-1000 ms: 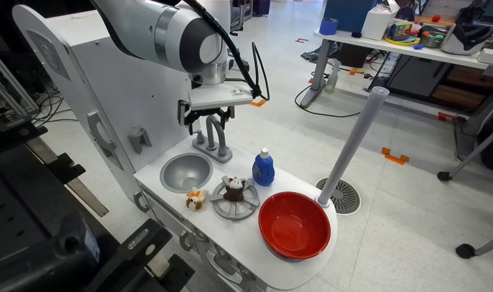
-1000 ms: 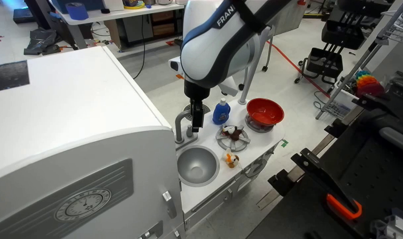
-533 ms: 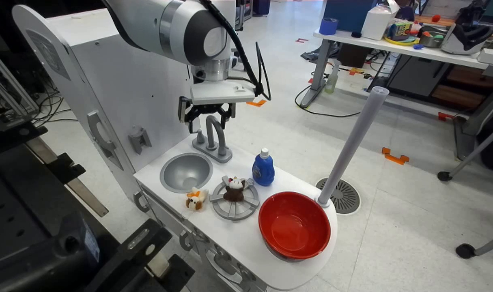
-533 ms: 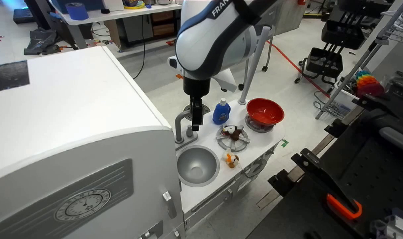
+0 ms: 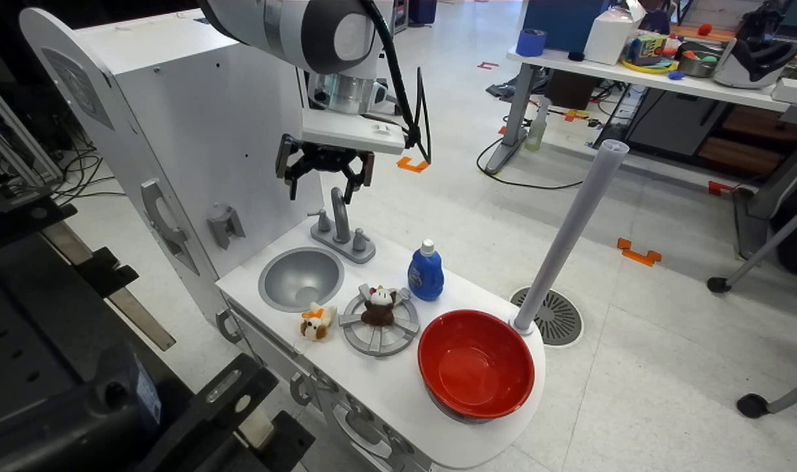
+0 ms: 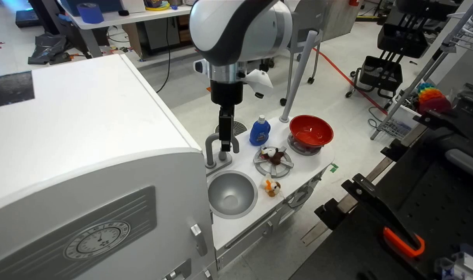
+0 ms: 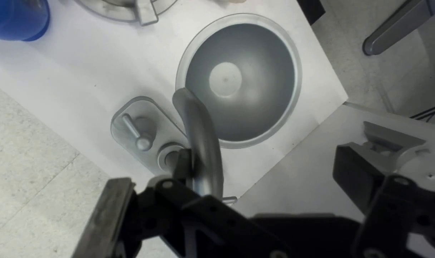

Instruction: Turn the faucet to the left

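The silver-grey faucet [image 5: 340,216] stands on the counter behind the round sink basin [image 5: 281,283]. Its arched spout looks narrow, nearly end-on, in that exterior view. In the wrist view the spout [image 7: 204,143] arches so that its tip overlaps the basin's rim. My gripper [image 5: 321,194] is open above the faucet, with nothing between its fingers but the spout near one side. In the wrist view the left finger of the gripper [image 7: 265,168] lies right beside the spout; I cannot tell if they touch. In an exterior view the gripper [image 6: 225,147] hides part of the spout [image 6: 210,149].
The blue bottle [image 5: 426,275], a burner ring [image 5: 376,347] with a brown toy [image 5: 378,309], a dog toy [image 5: 315,324] and a red bowl [image 5: 475,377] stand on the counter. A tall white cabinet [image 5: 208,131] rises beside the sink. A pole [image 5: 569,236] stands at the far end.
The spout has swung from pointing right in an exterior view toward the sink side. My gripper has risen and shifted slightly left there, still open.
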Tool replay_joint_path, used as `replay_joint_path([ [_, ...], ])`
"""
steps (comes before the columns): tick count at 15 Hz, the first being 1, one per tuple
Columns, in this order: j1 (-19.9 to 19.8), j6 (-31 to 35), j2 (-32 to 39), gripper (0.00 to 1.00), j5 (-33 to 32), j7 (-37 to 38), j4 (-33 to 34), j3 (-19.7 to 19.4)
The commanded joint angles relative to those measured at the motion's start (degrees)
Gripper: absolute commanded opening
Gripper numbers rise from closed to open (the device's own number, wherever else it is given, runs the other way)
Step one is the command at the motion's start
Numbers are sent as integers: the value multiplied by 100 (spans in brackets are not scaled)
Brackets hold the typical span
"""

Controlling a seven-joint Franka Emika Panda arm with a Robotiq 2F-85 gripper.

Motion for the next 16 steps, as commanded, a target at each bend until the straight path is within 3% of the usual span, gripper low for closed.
replay_joint_path([
  [1,65,-912,175,100,322,453,528,-8],
  [6,-12,-1838,331,100,821,1253,959,72],
  [10,-25,-1454,453,100,1057,1592,1140,70],
  [11,1,-1532,264,100,900,1408,821,0],
  [16,0,-1523,278,100,900,1428,816,-7],
])
